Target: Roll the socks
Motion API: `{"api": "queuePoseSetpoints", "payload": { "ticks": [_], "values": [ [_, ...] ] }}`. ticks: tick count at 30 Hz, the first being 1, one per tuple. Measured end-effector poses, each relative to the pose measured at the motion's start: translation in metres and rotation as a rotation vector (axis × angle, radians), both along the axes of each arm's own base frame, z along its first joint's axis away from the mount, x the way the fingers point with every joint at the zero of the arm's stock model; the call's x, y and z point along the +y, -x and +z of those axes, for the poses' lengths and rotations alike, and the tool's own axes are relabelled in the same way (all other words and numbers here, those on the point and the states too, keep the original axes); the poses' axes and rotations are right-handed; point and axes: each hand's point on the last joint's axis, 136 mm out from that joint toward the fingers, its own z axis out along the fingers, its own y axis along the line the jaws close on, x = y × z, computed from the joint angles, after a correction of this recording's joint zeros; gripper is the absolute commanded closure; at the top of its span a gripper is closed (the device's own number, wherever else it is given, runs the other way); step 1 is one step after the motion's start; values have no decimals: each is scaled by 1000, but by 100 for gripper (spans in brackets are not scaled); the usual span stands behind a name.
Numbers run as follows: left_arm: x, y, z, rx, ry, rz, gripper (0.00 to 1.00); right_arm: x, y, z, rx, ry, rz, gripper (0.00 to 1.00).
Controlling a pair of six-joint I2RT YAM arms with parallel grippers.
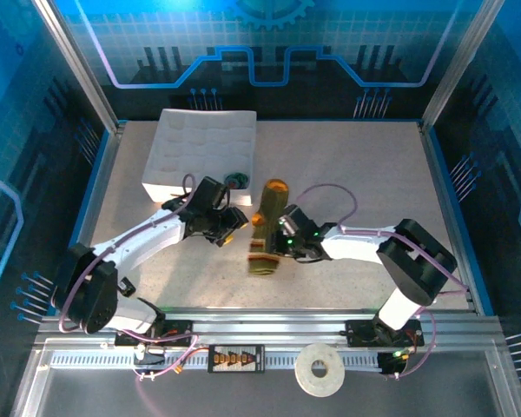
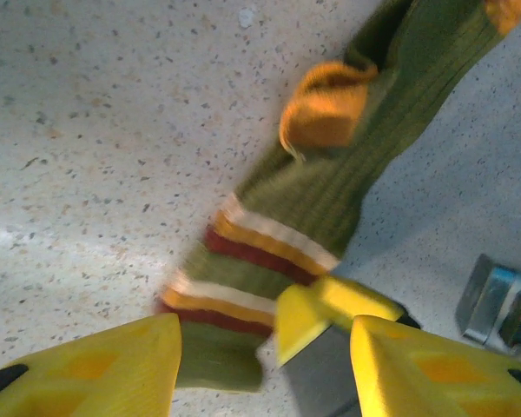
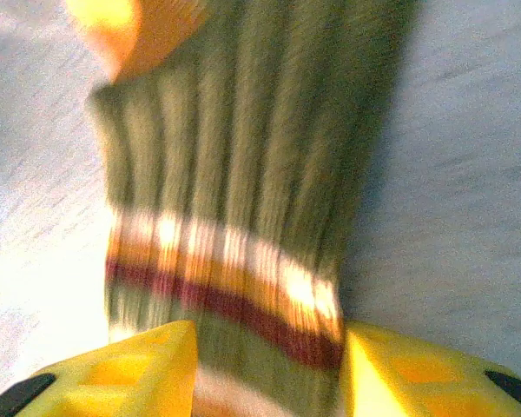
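Now right jaws clamp olive sock (image 3: 243, 174) cuff; left jaws spread wide.

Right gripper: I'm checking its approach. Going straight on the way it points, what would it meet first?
The olive-green sock: its striped band lies between the fingers of the right gripper, so contact looks almost immediate, though blur hides depth.

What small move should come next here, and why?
Probably close the right gripper on the striped cuff of the olive-green sock and begin turning it toward its toe. The right gripper's fingers straddle that cuff, and the sock lies stretched out and unrolled on the table. The left gripper hovers open at the same end, placed to help.
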Motion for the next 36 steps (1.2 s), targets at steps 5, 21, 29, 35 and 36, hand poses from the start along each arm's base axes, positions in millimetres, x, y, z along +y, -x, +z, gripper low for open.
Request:
{"api": "queuePoseSetpoints", "payload": {
  "ticks": [5,21,29,35,36],
  "values": [
    [8,15,-1,7,-1,4,46,5,7,26,-105,18,134,48],
    [45,56,-31,223,-8,159,46,31,88,5,-913,449,1286,23],
    [55,65,-41,290,2,207,46,80,61,1,-992,591,1305,46],
    [54,66,-41,293,9,206,46,80,49,-4,-969,652,1263,65],
    [54,66,-41,293,9,206,46,78,48,-5,-957,653,1254,70]
  ]
}}
